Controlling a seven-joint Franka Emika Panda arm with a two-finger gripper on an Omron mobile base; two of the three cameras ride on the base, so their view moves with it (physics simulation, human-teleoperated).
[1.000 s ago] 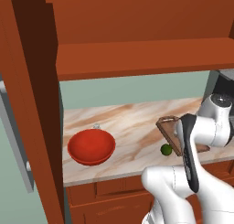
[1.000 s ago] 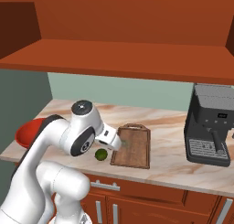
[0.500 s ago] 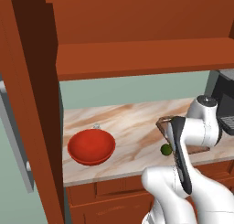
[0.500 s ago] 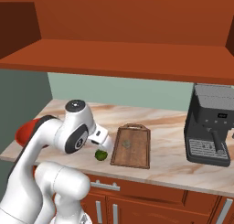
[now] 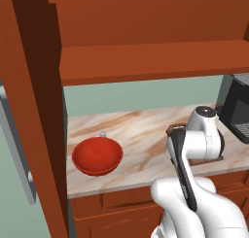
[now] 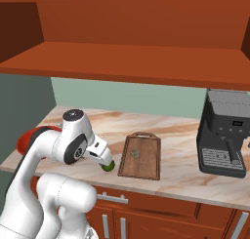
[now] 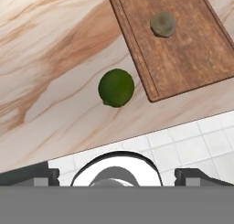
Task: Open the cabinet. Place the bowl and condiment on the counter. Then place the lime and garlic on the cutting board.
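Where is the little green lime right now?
The lime sits on the marble counter, just off the cutting board's long edge near the counter's front, with the garlic already on the board.

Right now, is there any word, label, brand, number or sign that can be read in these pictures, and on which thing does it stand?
None can be read.
Coffee machine: a small dark patch on its front, too small to read, maybe no text.
Cutting board, bowl, lime, garlic, counter, cabinet: no text on them.
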